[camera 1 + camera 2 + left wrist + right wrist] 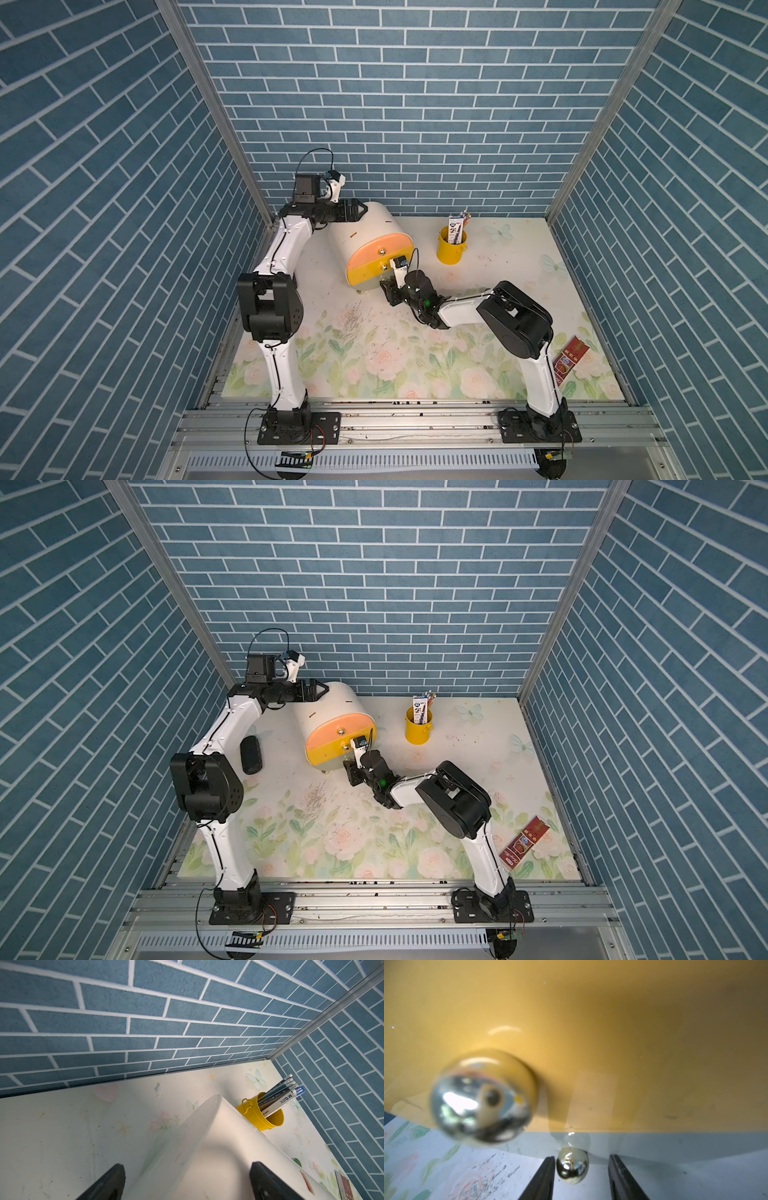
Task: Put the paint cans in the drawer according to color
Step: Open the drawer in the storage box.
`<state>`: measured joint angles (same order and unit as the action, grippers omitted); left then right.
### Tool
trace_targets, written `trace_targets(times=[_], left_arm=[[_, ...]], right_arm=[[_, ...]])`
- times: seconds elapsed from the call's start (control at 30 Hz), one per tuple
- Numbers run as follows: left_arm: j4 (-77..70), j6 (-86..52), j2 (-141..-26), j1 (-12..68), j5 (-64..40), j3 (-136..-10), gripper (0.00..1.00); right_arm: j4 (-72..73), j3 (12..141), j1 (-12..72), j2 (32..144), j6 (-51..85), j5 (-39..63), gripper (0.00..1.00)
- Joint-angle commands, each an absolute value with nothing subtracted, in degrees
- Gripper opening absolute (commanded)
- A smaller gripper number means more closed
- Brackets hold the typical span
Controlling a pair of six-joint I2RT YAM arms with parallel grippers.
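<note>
The drawer (365, 232) (328, 708) is a cream arch-topped cabinet at the back of the table, with peach, yellow and grey fronts facing forward. My left gripper (360, 210) (187, 1165) is open and straddles the cabinet's rear top (207, 1136) without gripping it. My right gripper (384, 286) (581, 1157) sits low at the grey front (675, 1147), jaws either side of its brass knob (572, 1165). One finger is close against the knob and the other stands clear of it. The yellow front's knob (483, 1097) is beside it. The paint cans are out of view.
A yellow metal bucket (451, 249) (268, 1118) holding pencils and a small box stands right of the cabinet. A red packet (571, 361) lies at the right edge, and a black oval object (251, 754) lies at the left. Blue brick walls close three sides.
</note>
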<state>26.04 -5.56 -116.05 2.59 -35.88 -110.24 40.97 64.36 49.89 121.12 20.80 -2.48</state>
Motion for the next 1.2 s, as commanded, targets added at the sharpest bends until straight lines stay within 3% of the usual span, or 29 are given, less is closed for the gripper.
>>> trace_targets(times=[0.0, 0.7, 1.17], left_arm=[[28.4, -5.1, -116.5, 2.1, -35.3, -109.6, 0.98], [28.5, -5.3, -116.8, 1.8, -34.9, -110.3, 0.98], [26.2, -9.9, -108.7, 1.8, -16.6, -109.1, 1.0]], right_arm=[[42.6, 66.3, 50.2, 122.1, 22.2, -4.0, 0.43], [42.5, 66.6, 50.3, 122.3, 22.1, -2.9, 0.17], [41.8, 62.9, 52.1, 118.1, 20.6, -3.9, 0.13]])
